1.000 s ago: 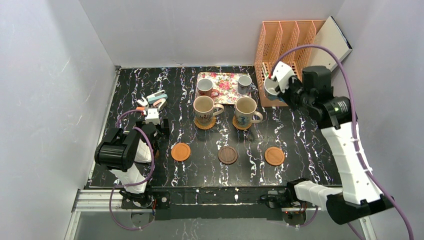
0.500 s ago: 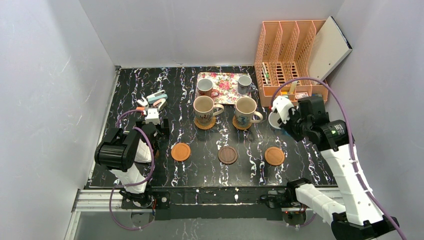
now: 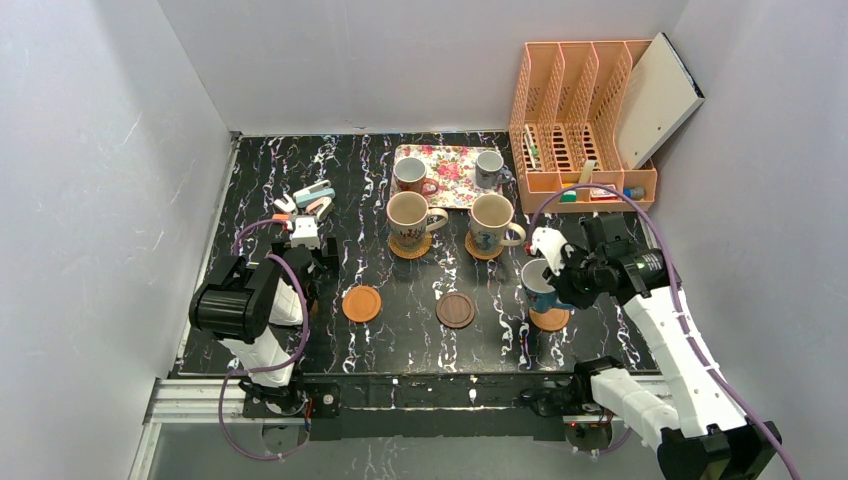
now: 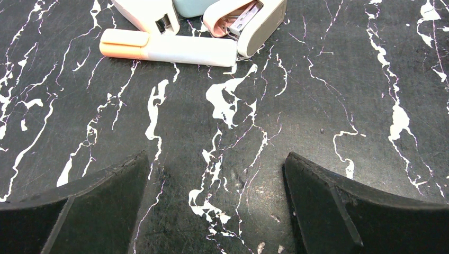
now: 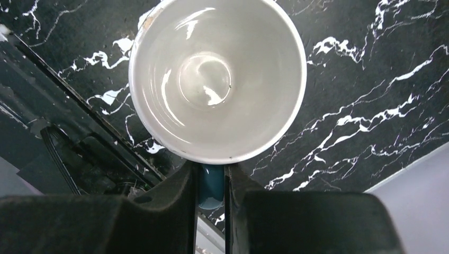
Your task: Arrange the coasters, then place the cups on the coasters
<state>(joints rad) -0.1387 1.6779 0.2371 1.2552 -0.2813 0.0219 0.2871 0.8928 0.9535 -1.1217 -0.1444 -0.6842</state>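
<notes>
My right gripper [image 3: 553, 281] is shut on the handle of the blue cup [image 3: 536, 283], which is upright over the right smooth orange-brown coaster [image 3: 549, 320]; whether it touches, I cannot tell. The right wrist view looks down into its white inside [image 5: 217, 79], my fingers [image 5: 180, 206] pinching the blue handle [image 5: 212, 188]. Two cream cups [image 3: 408, 214] [image 3: 490, 218] stand on woven coasters [image 3: 410, 248] [image 3: 478, 250]. A smooth orange coaster [image 3: 361, 303] and a dark brown one [image 3: 456, 310] lie bare. My left gripper [image 3: 303, 236] [image 4: 217, 174] is open over bare table.
The floral tray [image 3: 450, 156] at the back holds a white cup with a reddish handle [image 3: 410, 174] and a small whitish cup [image 3: 488, 167]. An orange file organiser [image 3: 580, 120] stands back right. Staplers [image 3: 312, 198] [image 4: 254, 21] and a marker [image 4: 169, 47] lie ahead of the left gripper.
The right arm has carried the blue cup from in front of the organiser down and toward the near edge, to over the right coaster. The left arm has not moved.
</notes>
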